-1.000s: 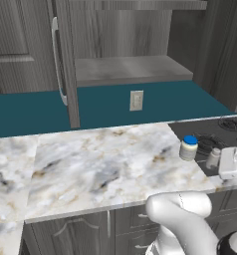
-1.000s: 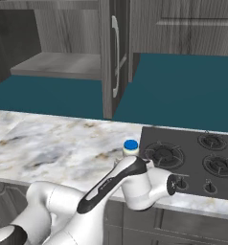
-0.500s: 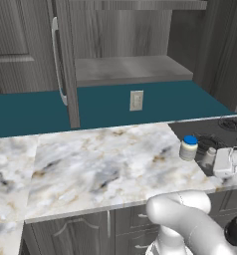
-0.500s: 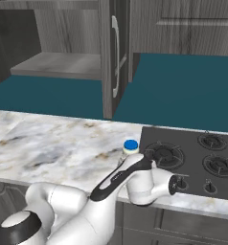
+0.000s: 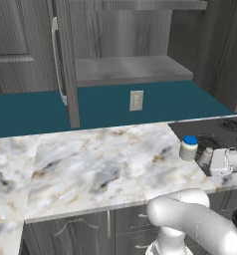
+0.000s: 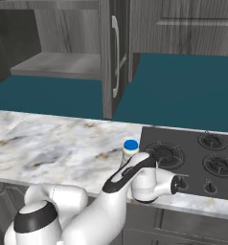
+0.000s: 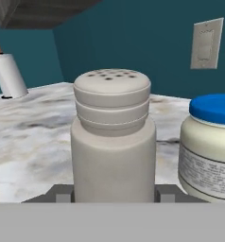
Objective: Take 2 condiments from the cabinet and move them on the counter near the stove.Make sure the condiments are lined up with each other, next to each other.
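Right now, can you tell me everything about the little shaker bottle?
The shaker bottle is small, slim and pale grey, smooth like plastic, with a ridged round cap dotted with little holes. It stands upright on the dark stovetop by the marble counter, right beside the blue-lidded jar, a narrow gap between them. The gripper has a fingertip at each side of its base; whether they press it I cannot tell.

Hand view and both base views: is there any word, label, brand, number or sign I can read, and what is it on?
Jar: a label with lines of small dark print, too blurred to read.
Shaker: plain, holes in its cap, no text.
Wall outlet plate: no marking.
Stove: marks by the knobs too small to read.
Nothing legible anywhere.
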